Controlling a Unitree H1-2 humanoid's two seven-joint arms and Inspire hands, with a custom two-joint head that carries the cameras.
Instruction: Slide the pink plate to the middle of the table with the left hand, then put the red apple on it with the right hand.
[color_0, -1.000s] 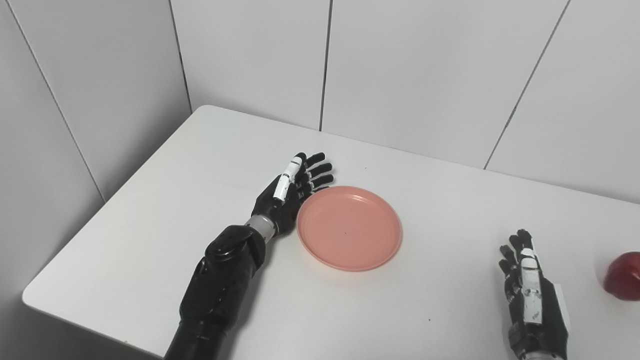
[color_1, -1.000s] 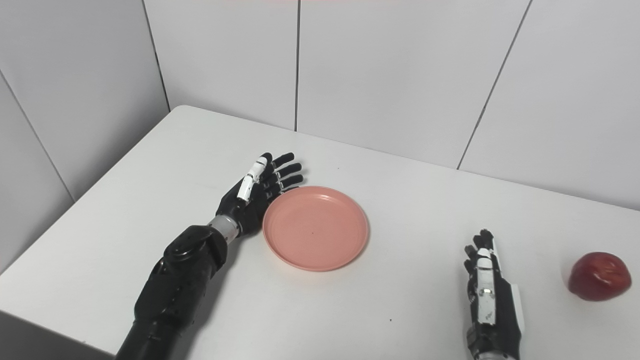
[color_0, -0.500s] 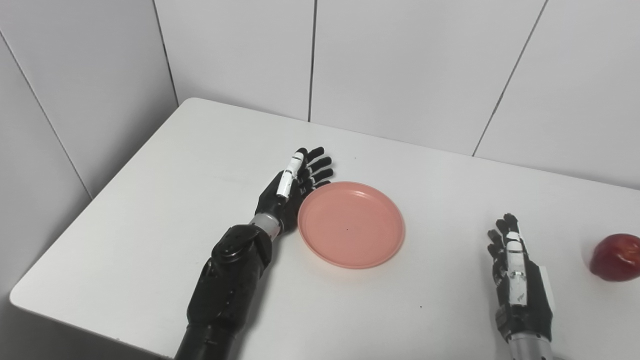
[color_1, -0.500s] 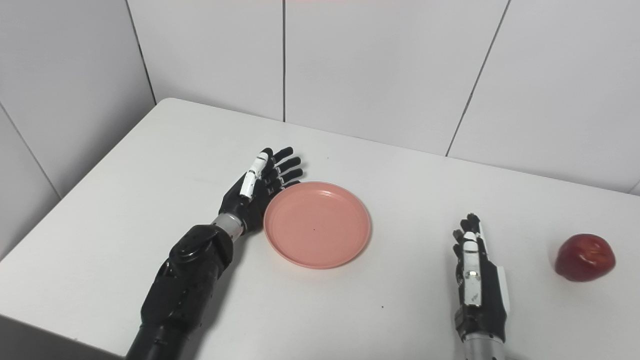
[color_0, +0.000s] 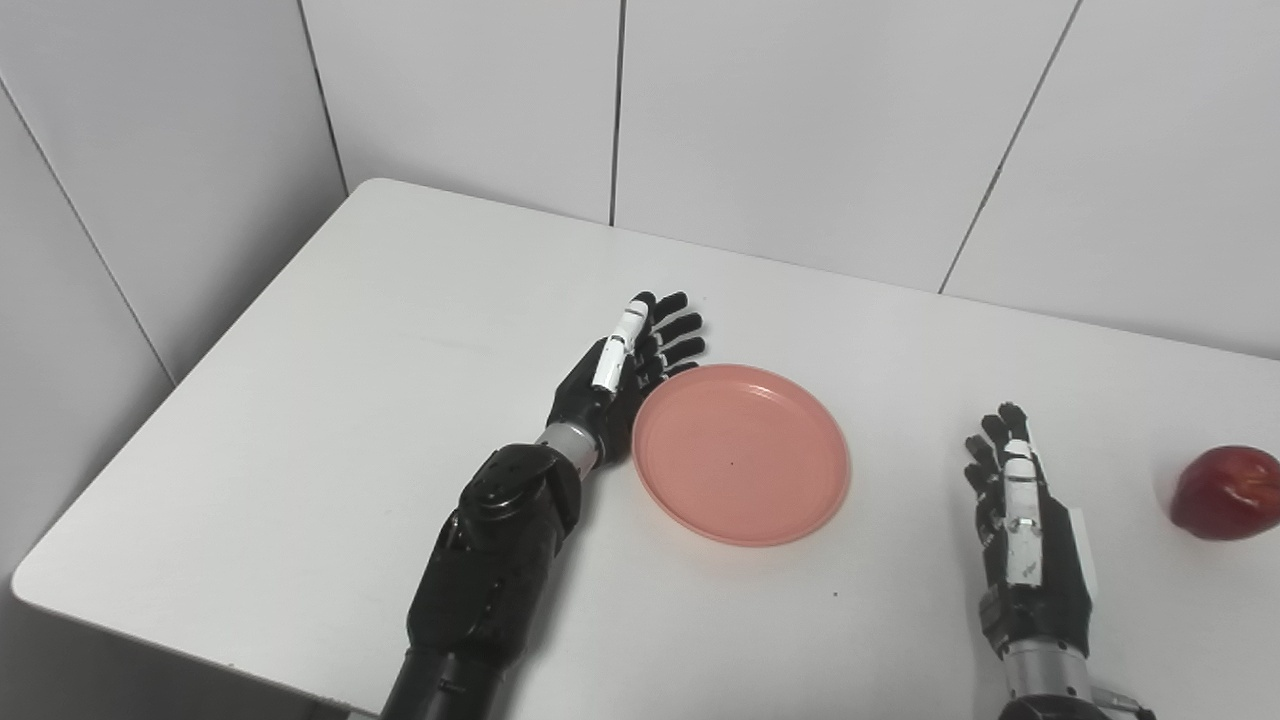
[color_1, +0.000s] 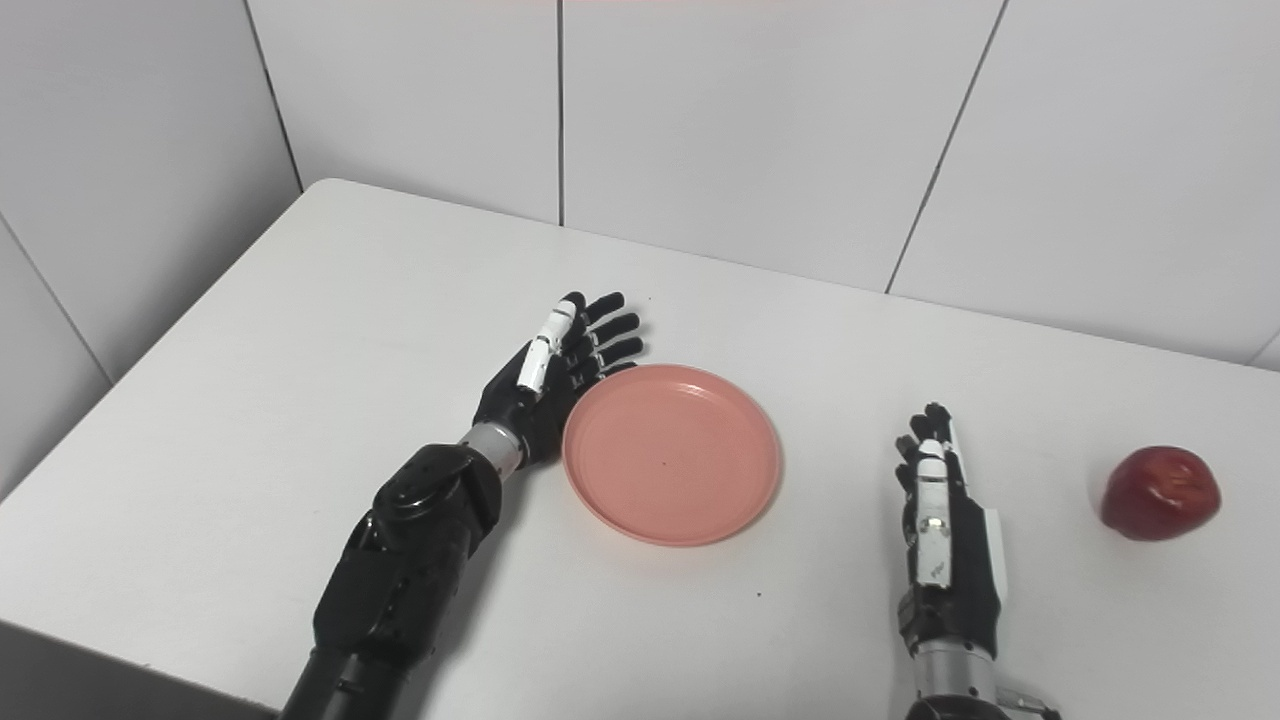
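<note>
Risk: flat-fingered, empty left hand (color_0: 622, 375) against round pink plastic plate (color_0: 741, 454) may overshoot; right hand (color_0: 1022, 513) splayed, red apple (color_0: 1226, 492) unheld.

Desk (color_0: 330, 380): white, matte top with rounded corners; the far-left corner sits close to where the walls meet. A few small dark specks mark the surface near its near edge. Wall panels (color_0: 800, 120): plain white, behind and to the left of the desk, divided by thin dark vertical seams. Several seams run down to the desk's far edge.
</note>
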